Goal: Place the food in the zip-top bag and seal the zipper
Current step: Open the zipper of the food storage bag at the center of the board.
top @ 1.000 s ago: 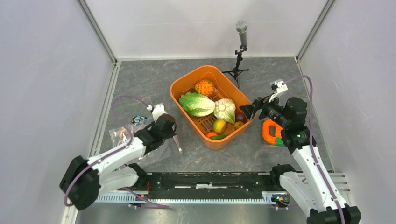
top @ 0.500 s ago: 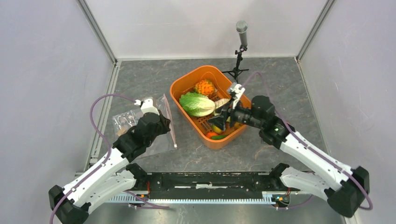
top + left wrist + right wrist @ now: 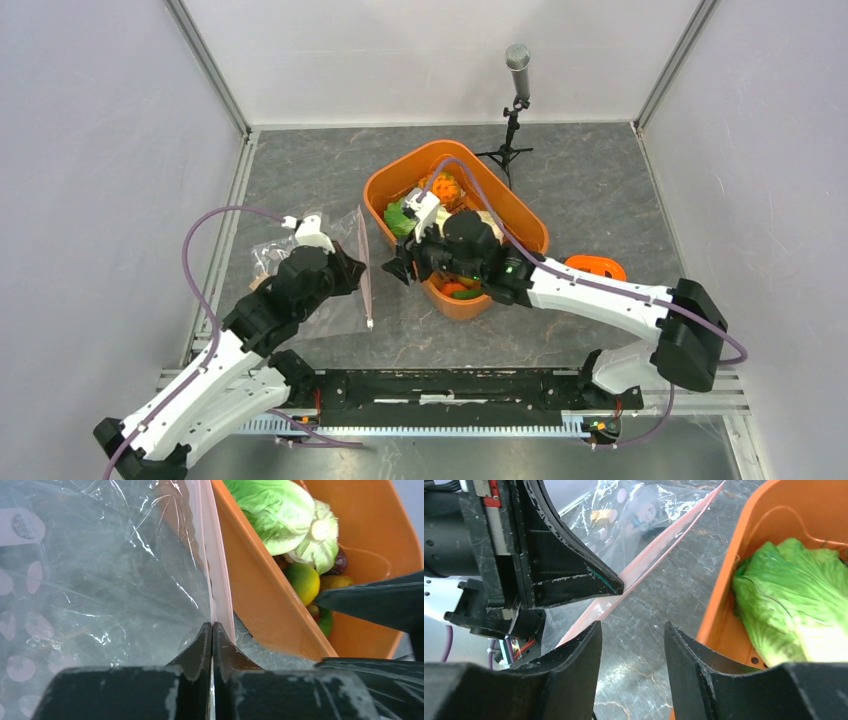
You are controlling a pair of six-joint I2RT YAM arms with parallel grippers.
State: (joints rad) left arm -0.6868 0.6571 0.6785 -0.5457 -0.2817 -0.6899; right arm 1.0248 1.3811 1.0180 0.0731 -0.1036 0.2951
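The clear zip-top bag (image 3: 330,275) lies on the table left of the orange basket (image 3: 530,222); it also shows in the left wrist view (image 3: 110,580) and the right wrist view (image 3: 624,515). My left gripper (image 3: 362,268) (image 3: 212,626) is shut on the bag's pinkish zipper strip (image 3: 217,570) and holds that edge up. The zipper also shows in the right wrist view (image 3: 659,545). My right gripper (image 3: 398,270) (image 3: 631,630) is open and empty, just right of the strip, over the table beside the basket. The green-white cabbage (image 3: 270,515) (image 3: 794,605), mango (image 3: 304,581) and pineapple (image 3: 447,187) lie in the basket.
A microphone on a small tripod (image 3: 516,100) stands behind the basket. An orange object (image 3: 595,267) lies on the table behind the right arm. White walls close in the table on three sides.
My right arm swung left across the basket, its gripper now at the bag's mouth. My left gripper lifted the zipper edge and moved slightly back.
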